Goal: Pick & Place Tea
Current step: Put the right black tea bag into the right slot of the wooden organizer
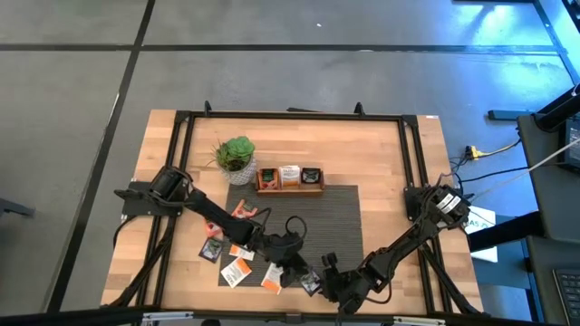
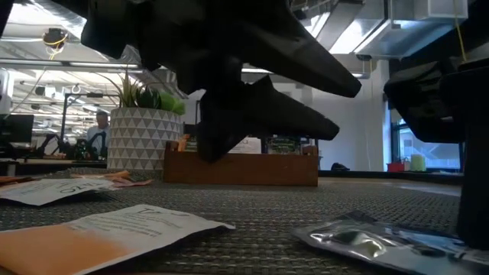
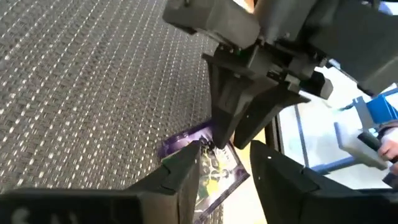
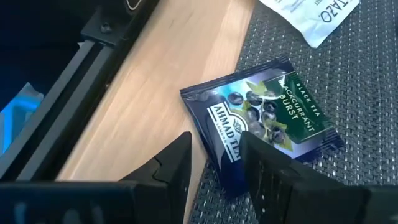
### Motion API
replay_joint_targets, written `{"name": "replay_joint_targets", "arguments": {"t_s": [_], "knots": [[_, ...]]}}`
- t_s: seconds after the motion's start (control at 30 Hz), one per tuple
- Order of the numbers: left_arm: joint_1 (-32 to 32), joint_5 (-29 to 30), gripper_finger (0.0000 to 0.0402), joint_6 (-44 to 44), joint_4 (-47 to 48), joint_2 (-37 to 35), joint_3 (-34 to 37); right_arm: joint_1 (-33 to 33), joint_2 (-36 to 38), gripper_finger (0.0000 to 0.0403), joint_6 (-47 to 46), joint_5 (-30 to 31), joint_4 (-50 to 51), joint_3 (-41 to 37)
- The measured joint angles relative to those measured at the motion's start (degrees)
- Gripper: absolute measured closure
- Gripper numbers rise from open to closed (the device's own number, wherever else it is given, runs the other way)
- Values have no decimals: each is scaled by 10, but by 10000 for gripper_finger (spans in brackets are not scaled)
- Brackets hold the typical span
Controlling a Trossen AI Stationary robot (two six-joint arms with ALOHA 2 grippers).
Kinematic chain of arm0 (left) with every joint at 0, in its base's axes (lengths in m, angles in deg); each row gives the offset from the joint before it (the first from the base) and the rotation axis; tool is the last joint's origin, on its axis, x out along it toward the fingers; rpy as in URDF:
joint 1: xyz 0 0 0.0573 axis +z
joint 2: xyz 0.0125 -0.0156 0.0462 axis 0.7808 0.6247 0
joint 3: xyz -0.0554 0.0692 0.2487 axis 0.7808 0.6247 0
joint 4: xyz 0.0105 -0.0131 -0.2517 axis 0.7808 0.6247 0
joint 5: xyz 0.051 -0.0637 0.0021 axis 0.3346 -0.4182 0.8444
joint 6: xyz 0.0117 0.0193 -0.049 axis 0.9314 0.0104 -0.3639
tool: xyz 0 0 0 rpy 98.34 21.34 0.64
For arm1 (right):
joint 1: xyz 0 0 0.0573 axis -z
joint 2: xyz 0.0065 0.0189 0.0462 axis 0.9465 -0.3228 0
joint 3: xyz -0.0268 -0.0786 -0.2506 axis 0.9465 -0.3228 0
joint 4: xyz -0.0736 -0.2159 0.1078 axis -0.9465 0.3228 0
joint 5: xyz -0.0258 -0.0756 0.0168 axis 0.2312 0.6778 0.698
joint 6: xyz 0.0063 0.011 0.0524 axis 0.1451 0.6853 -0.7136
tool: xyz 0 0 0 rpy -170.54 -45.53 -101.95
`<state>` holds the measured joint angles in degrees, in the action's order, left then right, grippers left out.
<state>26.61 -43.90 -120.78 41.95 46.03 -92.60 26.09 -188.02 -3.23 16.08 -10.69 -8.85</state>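
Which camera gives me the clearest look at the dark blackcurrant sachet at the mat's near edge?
The right wrist view: the dark sachet fills the frame, label readable, lying half on the mat, half on wood. The left wrist view shows part of it between dark fingers, the low view a crumpled edge-on sliver, the high view just a small dark patch.

The desk (image 1: 381, 154) was pale wood with a smooth, matt finish, framed by dark metal rails. The mat (image 1: 335, 222) on it was a grey woven cloth — ribbed, rough, matt. The dark sachet (image 4: 264, 121) was glossy foil or plastic film, crinkled at its sealed edges and catching light. The white-and-orange sachets (image 2: 114, 229) looked like matt paper, slightly creased. The tray (image 2: 241, 169) was brown wood with a dull finish. The plant pot (image 2: 137, 137) had a hard white surface with a printed triangle pattern — ceramic or plastic, not determinable. The right pincer (image 4: 214, 155) fingers were matt black plastic; the left pincer (image 3: 225, 163) showed the same.
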Motion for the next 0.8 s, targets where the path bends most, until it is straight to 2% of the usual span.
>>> {"name": "replay_joint_targets", "arguments": {"t_s": [0.2,0.4,0.7,0.8], "knots": [[1,5,263,-109,37,0,1,-3,-3,264,1,-2,4,-1],[4,4,263,-195,27,27,0,-11,-5,264,2,19,4,-1],[14,-41,263,-233,29,38,-6,-12,-6,264,30,33,4,-2],[14,-58,263,-227,82,41,-35,-10,-6,264,33,34,4,-2]]}}
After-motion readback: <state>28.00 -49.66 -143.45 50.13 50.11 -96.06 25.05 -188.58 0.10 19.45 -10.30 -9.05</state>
